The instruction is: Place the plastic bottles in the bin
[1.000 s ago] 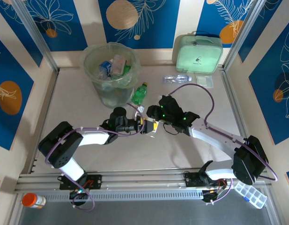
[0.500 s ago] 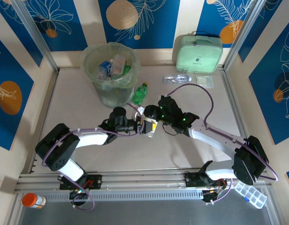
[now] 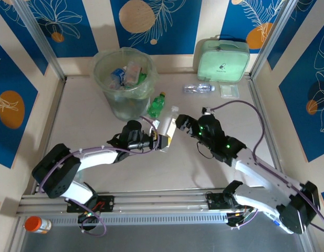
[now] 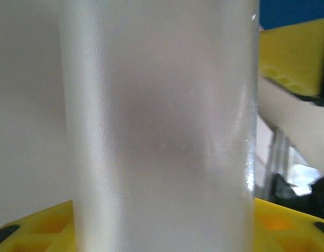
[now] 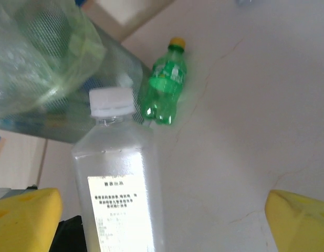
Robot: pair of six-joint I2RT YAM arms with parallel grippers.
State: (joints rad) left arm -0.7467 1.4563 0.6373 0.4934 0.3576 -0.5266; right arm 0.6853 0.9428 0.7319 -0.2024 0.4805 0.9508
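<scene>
The white-capped bottle (image 3: 169, 126) stands cap-up, apparently pinched in the left gripper (image 3: 164, 140), nearer the bin (image 3: 119, 107) than the spread-jawed right gripper (image 3: 185, 125) beside it.

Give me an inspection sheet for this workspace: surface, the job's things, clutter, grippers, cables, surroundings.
Surface: pale table, fine crack lines.
Job's things: bin holds several bottles; green bottle on the table beside it; clear bottle lying near the back; white-capped bottle in the left gripper.
Clutter: mint-green case; small clear packet; orange-capped jar.
Grippers: left gripper shut on the white-capped bottle; right gripper open, apart from it.
Cables: purple cables looped along both arms.
Surroundings: blue patterned wall panels; aluminium rail.
</scene>
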